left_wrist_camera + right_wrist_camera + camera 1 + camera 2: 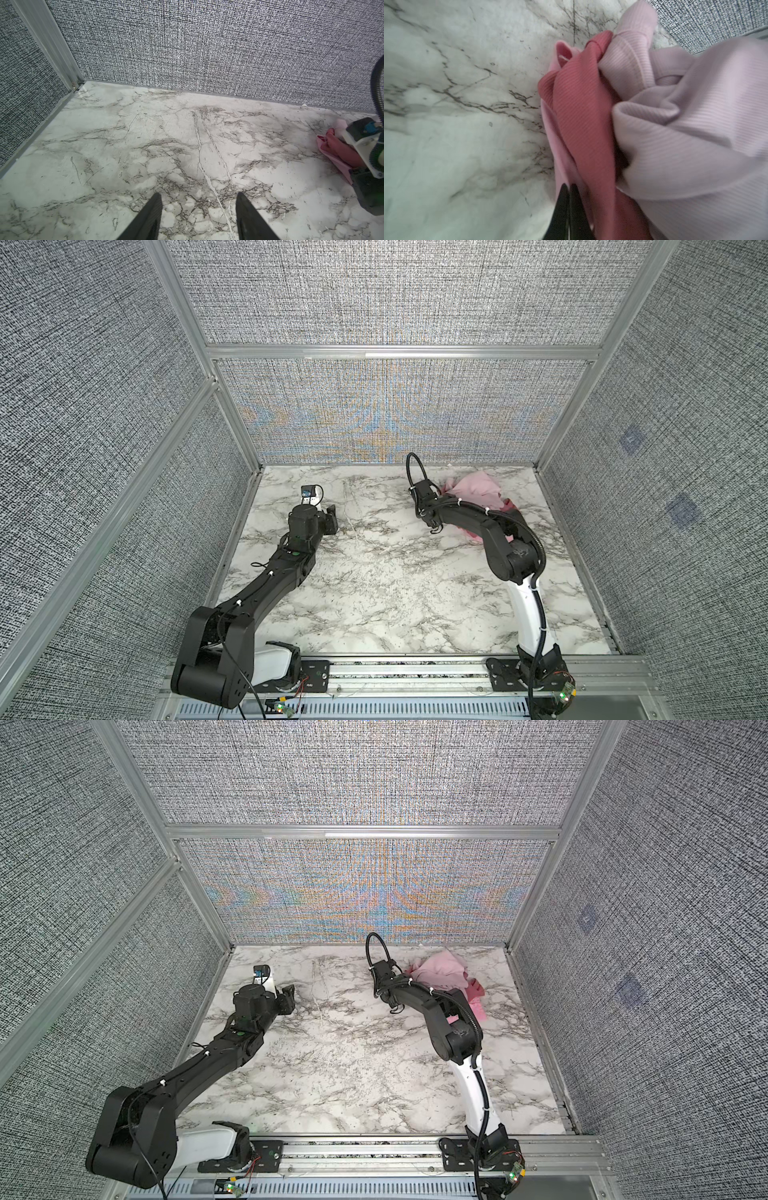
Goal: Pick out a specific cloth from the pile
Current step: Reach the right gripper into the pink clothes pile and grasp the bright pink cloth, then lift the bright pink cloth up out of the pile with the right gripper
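The cloth (556,149), bright pink, lies beneath a rose-red cloth (581,124) in the pile (478,493) at the far right of the table (374,593), the right end effector (569,189) closed at its edge, grip uncertain, the left end effector (198,195) open over bare marble, well apart.

Left arm (270,580) and right arm (494,531) — black, jointed, white base links; 1 corrugated black cable (541,614).
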Available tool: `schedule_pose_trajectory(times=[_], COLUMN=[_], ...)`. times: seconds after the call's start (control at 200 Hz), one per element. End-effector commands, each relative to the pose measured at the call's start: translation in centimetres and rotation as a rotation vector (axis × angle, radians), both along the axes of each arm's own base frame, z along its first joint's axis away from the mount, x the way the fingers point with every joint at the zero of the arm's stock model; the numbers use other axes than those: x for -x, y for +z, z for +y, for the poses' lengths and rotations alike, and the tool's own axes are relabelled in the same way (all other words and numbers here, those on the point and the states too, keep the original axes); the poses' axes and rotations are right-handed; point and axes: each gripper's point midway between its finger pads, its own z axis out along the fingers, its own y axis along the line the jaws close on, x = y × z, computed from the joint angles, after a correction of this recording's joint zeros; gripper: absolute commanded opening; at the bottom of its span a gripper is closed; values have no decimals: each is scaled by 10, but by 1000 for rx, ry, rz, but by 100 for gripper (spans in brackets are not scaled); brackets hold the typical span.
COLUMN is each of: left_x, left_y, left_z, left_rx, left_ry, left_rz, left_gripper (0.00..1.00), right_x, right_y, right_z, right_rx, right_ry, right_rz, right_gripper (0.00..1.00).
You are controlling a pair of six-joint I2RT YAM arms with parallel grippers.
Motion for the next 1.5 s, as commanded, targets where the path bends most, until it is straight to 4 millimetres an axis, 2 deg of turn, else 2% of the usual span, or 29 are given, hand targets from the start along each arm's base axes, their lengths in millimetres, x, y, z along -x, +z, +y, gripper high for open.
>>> schedule_pose_trajectory(times=[0.0,0.18,0.415,0.565,0.761,0.961,1.251,1.496], left_x=[1,2,3,4,5,5,12,20], left_y=[3,8,13,18,23,32,55,78], left_z=[3,5,5,5,6,4,4,6], left_rx=[-10,-13,2,6,12,31,60,91], left_ry=[15,24,24,25,30,23,19,23], left_rz=[-8,-16,-23,-30,-35,-40,-82,-120], left_gripper=[59,59,59,59,59,59,59,59], right_x=[2,10,15,18,26,40,58,86], right_y=[22,61,97,131,185,231,291,367], right_z=[4,2,-7,-23,-42,-62,-58,-38], right_rx=[-84,-195,-403,-555,-738,-832,-914,-1037], right_ry=[-11,-7,4,10,35,59,157,322], right_rz=[-68,-142,-180,-226,-307,-421,-500,-587], right_gripper=[0,0,0,0,0,0,0,0])
